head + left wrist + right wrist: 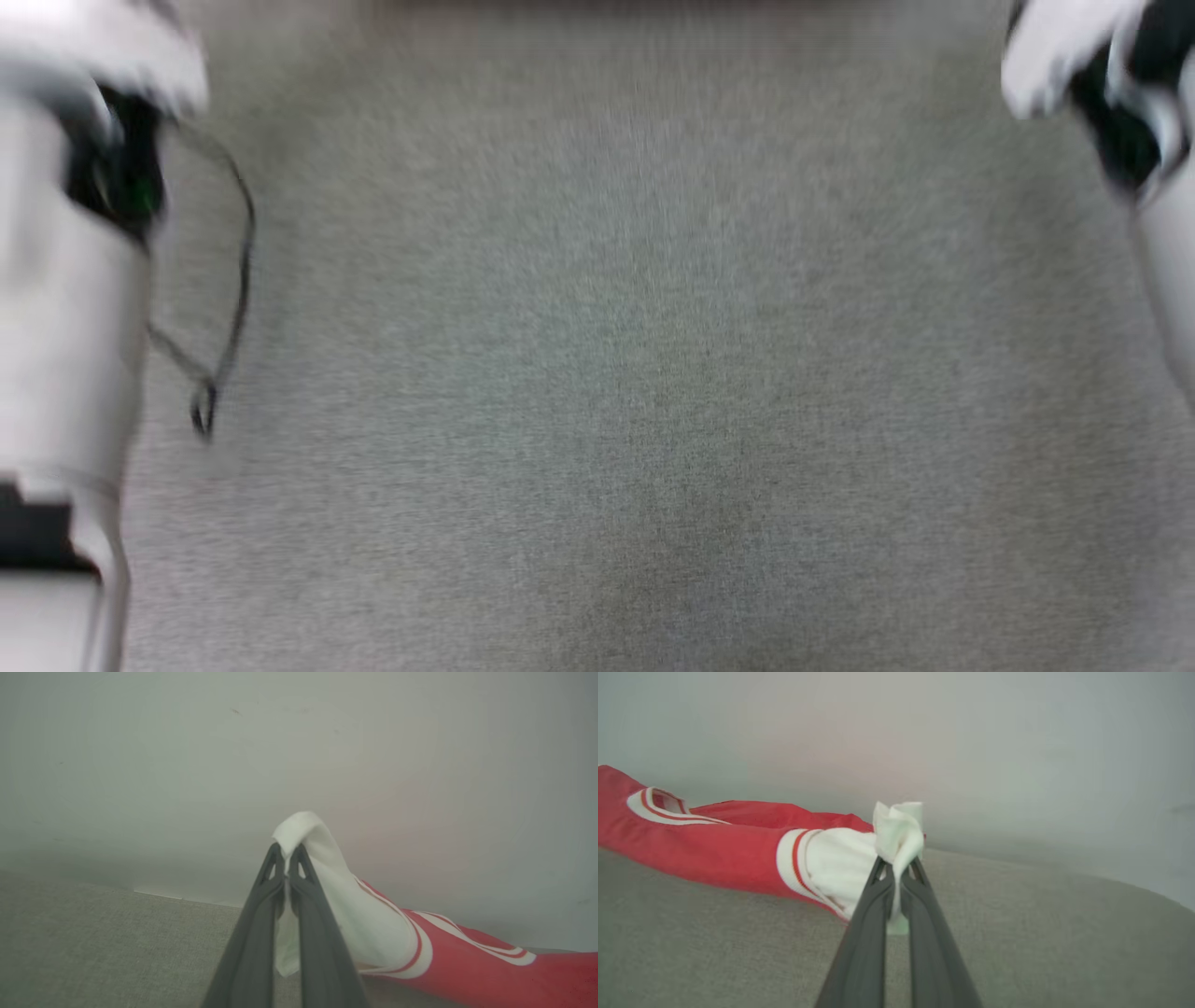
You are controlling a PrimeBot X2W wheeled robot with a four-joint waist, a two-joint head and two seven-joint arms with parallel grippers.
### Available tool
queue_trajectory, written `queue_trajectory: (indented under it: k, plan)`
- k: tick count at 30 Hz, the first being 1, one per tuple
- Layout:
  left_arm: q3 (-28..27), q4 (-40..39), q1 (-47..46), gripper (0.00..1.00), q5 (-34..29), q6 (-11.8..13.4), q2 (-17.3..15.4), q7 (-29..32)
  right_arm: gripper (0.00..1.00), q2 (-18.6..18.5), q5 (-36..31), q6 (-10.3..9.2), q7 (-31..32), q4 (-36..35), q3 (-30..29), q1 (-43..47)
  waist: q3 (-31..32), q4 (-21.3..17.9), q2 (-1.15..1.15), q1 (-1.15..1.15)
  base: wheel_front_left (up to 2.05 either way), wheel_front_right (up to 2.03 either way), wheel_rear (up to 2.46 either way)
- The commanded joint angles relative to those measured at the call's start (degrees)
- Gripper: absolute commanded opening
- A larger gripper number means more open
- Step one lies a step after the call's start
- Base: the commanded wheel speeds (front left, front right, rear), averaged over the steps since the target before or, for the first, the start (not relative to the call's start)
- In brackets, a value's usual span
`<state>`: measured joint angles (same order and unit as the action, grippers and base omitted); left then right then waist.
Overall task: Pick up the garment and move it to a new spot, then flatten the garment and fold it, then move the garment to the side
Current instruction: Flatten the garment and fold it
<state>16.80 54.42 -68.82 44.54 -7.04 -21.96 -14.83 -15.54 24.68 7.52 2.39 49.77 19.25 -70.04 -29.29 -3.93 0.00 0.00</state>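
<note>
A: Head view?
B: Blurry. Grey cloth surface (635, 373), left forearm (65, 327) & right forearm (1167, 280) at edges.
A: L wrist?
B: Left gripper (286, 858) clamped on white sleeve (303, 828) of garment (467, 961); red body off to right.
A: R wrist?
B: Right gripper (897, 868) pinched tight on a white sleeve too; red body held up off to left.

The head view is blurred throughout. The garment (467, 961) runs off the edge in both wrist views.
</note>
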Motion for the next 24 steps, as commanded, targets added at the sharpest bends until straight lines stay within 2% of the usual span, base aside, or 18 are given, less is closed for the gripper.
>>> queue_trajectory:
  k: [1,7,10,16,22,23,24]
  plan:
    - [-0.88,-0.52,5.51,0.0,0.92,-0.19,-0.42,-0.4,0.0,-1.57,1.78,-0.05,0.26,-1.44,1.91,5.08,7.54,1.58,0.0,0.0,0.0,0.0,0.0]
    - [-4.48,-5.43,23.87,0.0,4.75,-0.37,1.64,-0.47,0.0,-5.93,7.66,-0.06,1.74,-7.99,5.56,22.06,16.7,2.95,0.0,0.0,0.0,0.0,0.0]
    - [-6.16,-8.06,32.66,0.0,5.37,-0.1,1.91,-0.49,0.0,-7.22,9.96,-0.06,2.39,-12.07,5.4,30.74,20.46,3.15,0.0,0.0,0.0,0.0,0.0]
    - [-5.58,-14.08,49.48,0.0,4.22,2.29,2.34,0.03,0.0,-6.82,10.71,-0.06,3.72,-19.22,2.41,47.9,26.98,2.74,0.0,0.0,0.0,0.0,0.0]
    - [-4.28,-25.24,64.55,0.0,2.43,7.9,-0.25,2.77,0.0,-5.3,7.67,-0.06,8.39,-26.77,-2.1,63.42,30.89,2.04,0.0,0.0,0.0,0.0,0.0]
    - [-4.28,-25.24,64.55,0.0,2.43,7.9,-0.25,2.77,0.0,-5.3,7.67,-0.06,8.39,-26.77,-2.1,63.42,30.89,2.04,0.0,0.0,0.0,0.0,0.0]
    - [-4.06,-27.71,66.88,0.0,2.15,9.26,-0.49,3.47,0.0,-5.18,6.74,-0.06,9.28,-28.16,-3.38,65.67,31.21,2.09,0.0,0.0,0.0,0.0,0.0]
